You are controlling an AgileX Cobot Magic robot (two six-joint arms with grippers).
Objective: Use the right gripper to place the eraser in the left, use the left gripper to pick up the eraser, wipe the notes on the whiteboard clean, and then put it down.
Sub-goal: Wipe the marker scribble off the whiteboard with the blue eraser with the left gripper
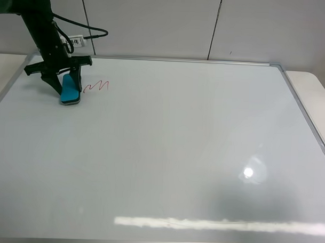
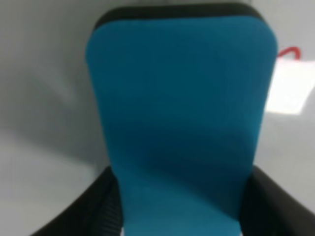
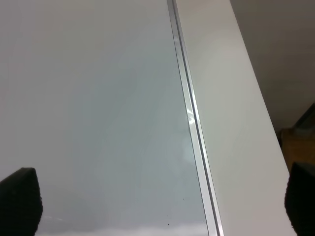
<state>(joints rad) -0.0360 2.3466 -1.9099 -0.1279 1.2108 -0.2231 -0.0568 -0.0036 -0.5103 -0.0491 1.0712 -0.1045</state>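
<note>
Sitting between left jaws: eraser (image 1: 70, 90), beside notes (image 1: 96, 86).

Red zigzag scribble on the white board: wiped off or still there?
Still there. The thin red zigzag scribble shows whole on the glossy white silver-framed board, just beside the teal-blue eraser block.
</note>
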